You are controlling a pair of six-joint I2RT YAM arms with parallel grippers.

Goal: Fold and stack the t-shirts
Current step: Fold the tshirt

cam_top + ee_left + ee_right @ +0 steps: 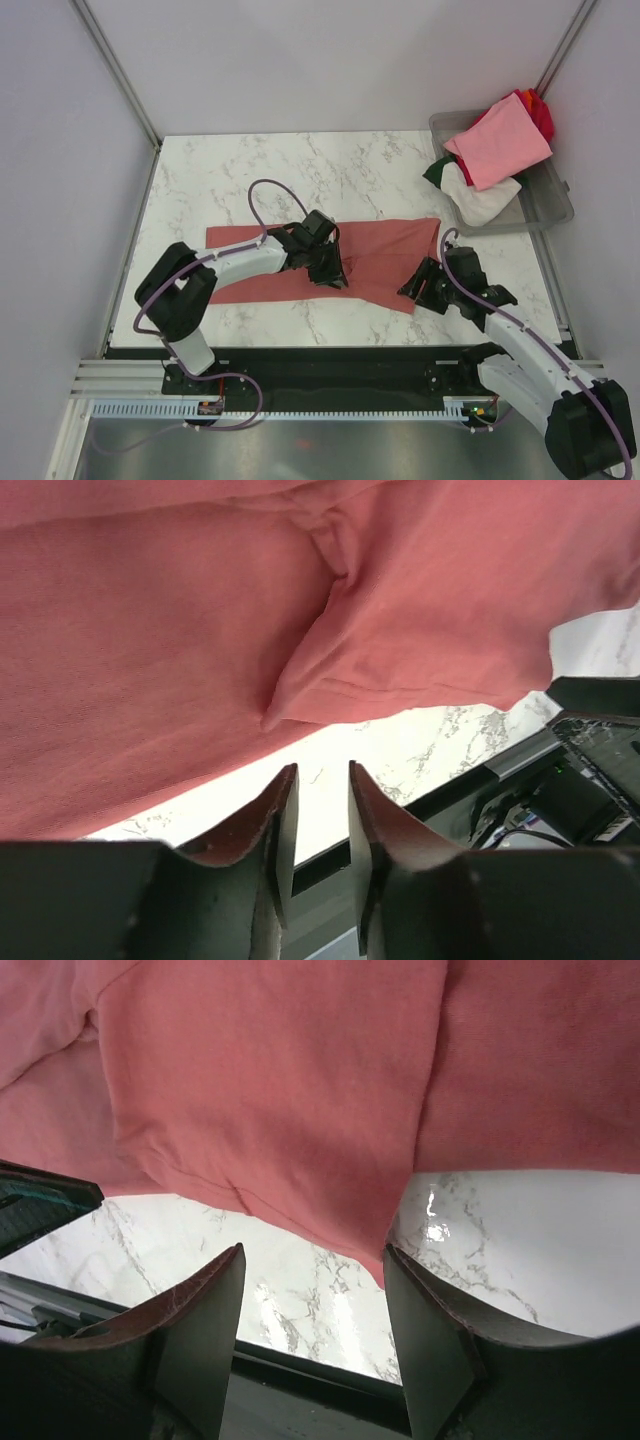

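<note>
One dusty brick-red cloth t-shirt (pixel 385 250) lies across the middle of the white, grey-veined marble desk (pixel 250 170). It forms a long flat band running from 9 to 3 o'clock, and its 4 o'clock corner hangs in a point toward the near edge. The fabric is matte and soft. It is doubled over itself with shallow creases, a small pucker and a stitched hem along the near border.

The black left end effector (pixel 330 272) sits over the band's near edge at about 6 o'clock. Its curved fingers are slightly parted and released, with bare desk showing between them. The black right end effector (pixel 418 285) is at the pointed corner, fingers spread wide and gripping nothing.

At 2 o'clock stands a clear grey plastic tub (pixel 545 205). It is heaped with a light pink t-shirt (pixel 498 140), a bright red t-shirt (pixel 541 112), a white t-shirt (pixel 480 200) and a dark green t-shirt (pixel 437 172), all crumpled.
</note>
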